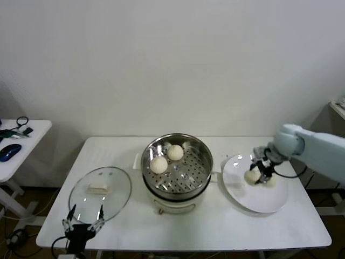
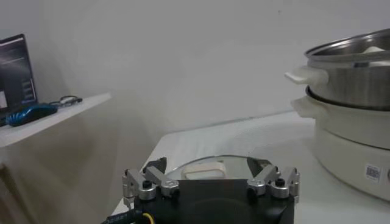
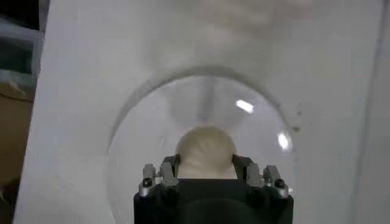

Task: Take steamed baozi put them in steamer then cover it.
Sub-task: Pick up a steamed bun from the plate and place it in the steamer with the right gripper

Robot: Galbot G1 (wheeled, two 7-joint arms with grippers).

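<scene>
Two baozi (image 1: 167, 158) lie in the steamer (image 1: 202, 181) at tabletop centre. Right hand (image 1: 261, 174) pinches a third baozi (image 3: 206, 151) above the plate (image 1: 261, 204) near the right edge; another remains. Left hand (image 1: 83, 223), spread, waits at the front edge beside the uncovering lid (image 1: 100, 191).

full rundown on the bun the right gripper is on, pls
The bun is a small, smooth, cream-white dough dome, matte and intact as far as can be seen. It is held above the white plate at the table's right side, where a second bun remains; whether the two touch cannot be told. The right gripper has a finger against each of its flanks, closed on it, per the right wrist view. The bun looks to be already lifted off the plate.
</scene>
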